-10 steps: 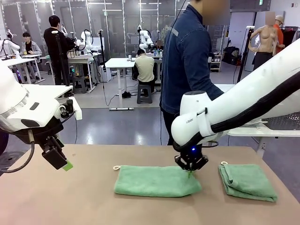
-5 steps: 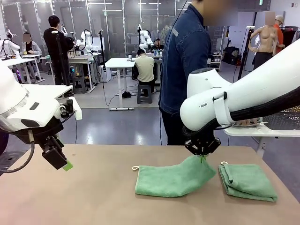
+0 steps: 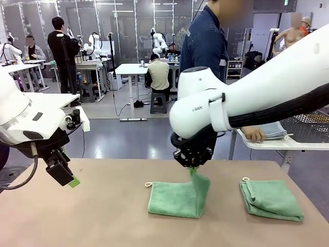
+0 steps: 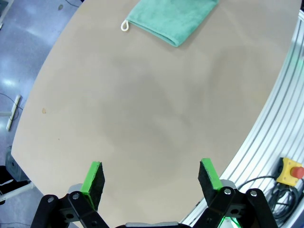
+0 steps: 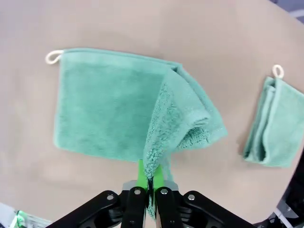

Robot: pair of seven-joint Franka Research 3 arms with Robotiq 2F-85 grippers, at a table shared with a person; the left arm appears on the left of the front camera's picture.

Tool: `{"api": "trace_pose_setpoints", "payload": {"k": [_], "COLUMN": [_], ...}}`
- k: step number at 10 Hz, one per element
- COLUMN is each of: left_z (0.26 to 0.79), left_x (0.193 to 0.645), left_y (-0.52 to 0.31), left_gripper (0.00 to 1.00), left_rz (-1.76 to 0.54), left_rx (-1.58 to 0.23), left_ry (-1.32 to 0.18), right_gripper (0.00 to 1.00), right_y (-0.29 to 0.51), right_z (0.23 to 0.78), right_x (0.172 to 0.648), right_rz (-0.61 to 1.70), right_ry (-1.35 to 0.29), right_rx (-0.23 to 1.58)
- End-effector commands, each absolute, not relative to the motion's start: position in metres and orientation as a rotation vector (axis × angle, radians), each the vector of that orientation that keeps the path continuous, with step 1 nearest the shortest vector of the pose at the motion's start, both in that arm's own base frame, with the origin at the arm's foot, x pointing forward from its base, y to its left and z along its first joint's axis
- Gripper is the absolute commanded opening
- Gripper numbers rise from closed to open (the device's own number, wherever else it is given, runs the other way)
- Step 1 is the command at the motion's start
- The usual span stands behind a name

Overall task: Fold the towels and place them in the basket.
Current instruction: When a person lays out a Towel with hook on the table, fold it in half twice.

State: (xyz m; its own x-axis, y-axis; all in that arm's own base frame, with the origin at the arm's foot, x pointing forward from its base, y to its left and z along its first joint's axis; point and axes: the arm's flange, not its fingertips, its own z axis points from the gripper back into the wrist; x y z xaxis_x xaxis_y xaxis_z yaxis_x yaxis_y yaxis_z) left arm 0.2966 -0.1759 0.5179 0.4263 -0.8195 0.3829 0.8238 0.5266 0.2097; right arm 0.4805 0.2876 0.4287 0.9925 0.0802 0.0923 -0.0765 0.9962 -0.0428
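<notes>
Mid-fold, my right fingers (image 3: 192, 168) pinched the towel (image 3: 175, 198) edge while the left fingers (image 4: 150, 178) hung open over the bench (image 3: 77, 216); next I needed to lay it flat.

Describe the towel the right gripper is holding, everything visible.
The towel is mint-green terry cloth with a small white loop at its far left corner. Most of it lies flat on the tan table; its right edge is lifted and carried leftward over the rest, mid-fold. The right gripper is shut on that raised edge. It lies apart from the folded towel to its right.
</notes>
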Motion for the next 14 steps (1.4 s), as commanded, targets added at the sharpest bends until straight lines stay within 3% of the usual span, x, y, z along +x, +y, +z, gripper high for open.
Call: {"api": "trace_pose_setpoints", "payload": {"k": [1,9,11,14], "left_z": [0.517,0.517,0.517,0.517], "left_x": [0.298,0.298,0.298,0.298], "left_y": [-0.178,-0.178,-0.178,-0.178], "left_gripper": [1.00,1.00,1.00,1.00], "left_rz": [-1.015,-1.015,-1.015,-1.015], "left_rx": [0.005,0.005,0.005,0.005], "left_ry": [-0.481,-0.481,-0.481,-0.481], "right_gripper": [0.00,0.00,0.41,0.91], "right_y": [0.316,0.397,0.400,0.397], "right_z": [0.426,0.372,0.366,0.369], "right_x": [0.493,0.513,0.515,0.516], "right_rz": [0.024,-0.098,-0.099,-0.106], "right_ry": [-0.046,0.031,0.036,0.035], "right_rx": [-0.024,0.000,-0.015,-0.018]}}
